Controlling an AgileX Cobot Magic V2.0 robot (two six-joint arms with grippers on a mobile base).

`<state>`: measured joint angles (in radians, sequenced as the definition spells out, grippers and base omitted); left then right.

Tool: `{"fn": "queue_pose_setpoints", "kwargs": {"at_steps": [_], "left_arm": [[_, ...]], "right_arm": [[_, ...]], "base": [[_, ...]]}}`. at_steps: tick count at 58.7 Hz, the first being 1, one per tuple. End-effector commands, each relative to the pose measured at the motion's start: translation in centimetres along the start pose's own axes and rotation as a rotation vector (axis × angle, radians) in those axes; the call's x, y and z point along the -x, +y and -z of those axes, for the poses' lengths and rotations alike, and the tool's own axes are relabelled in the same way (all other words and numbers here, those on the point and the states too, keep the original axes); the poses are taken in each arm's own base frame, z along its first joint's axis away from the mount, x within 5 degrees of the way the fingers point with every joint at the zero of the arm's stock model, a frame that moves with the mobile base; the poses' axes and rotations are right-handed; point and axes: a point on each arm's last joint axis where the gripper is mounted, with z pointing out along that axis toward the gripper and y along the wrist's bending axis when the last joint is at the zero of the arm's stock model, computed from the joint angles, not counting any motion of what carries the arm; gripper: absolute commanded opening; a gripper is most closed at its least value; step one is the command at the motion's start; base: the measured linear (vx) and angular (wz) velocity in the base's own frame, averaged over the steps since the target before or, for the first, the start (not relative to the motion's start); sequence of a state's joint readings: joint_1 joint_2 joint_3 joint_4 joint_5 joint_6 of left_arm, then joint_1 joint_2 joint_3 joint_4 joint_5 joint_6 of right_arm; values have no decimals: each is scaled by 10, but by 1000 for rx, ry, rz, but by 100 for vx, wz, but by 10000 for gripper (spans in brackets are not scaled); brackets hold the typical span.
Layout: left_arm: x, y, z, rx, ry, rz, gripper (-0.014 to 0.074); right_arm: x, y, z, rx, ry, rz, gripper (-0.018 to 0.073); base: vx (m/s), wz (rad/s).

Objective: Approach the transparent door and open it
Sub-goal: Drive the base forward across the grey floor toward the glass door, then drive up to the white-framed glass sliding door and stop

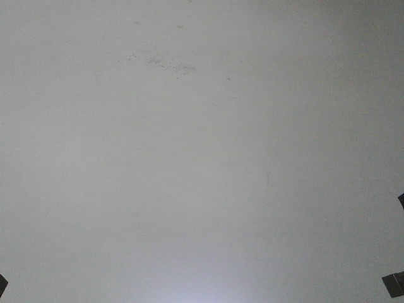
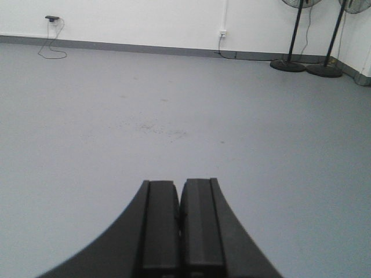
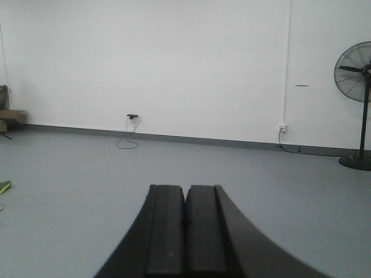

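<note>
The grey floor (image 2: 81, 116) is filling much of every view, running up to the white wall (image 3: 174, 58) and its dark skirting. The transparent door is showing in none of the views. Against the wall two pedestal fans (image 2: 288, 65) are standing side by side (only one is appearing in the right wrist view). The left gripper (image 2: 180, 194) and the right gripper (image 3: 186, 197) are both hanging clenched, pads pressed together on nothing. Faint scuff marks (image 2: 156, 126) are lying on the floor short of the wall. Low on the wall a socket (image 3: 282, 127) is sitting, and farther along it a small plug (image 3: 133, 116) is trailing a looped cable.
</note>
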<state>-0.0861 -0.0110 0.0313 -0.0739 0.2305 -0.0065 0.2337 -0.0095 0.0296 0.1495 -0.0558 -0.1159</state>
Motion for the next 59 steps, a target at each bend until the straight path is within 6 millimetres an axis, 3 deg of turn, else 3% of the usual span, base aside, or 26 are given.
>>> {"fn": "queue_pose_setpoints", "kwargs": {"at_steps": [1, 30, 59], "left_arm": [[4, 0, 0, -8, -82, 18, -6], [4, 0, 0, -8, -82, 18, -6], [4, 0, 0, -8, -82, 18, -6]], "right_arm": [[6, -1, 1, -13, -81, 9, -9], [6, -1, 1, -13, -80, 9, -9], [6, -1, 1, -13, -80, 9, -9]], "base": [[41, 13], [43, 21], [46, 41]]}}
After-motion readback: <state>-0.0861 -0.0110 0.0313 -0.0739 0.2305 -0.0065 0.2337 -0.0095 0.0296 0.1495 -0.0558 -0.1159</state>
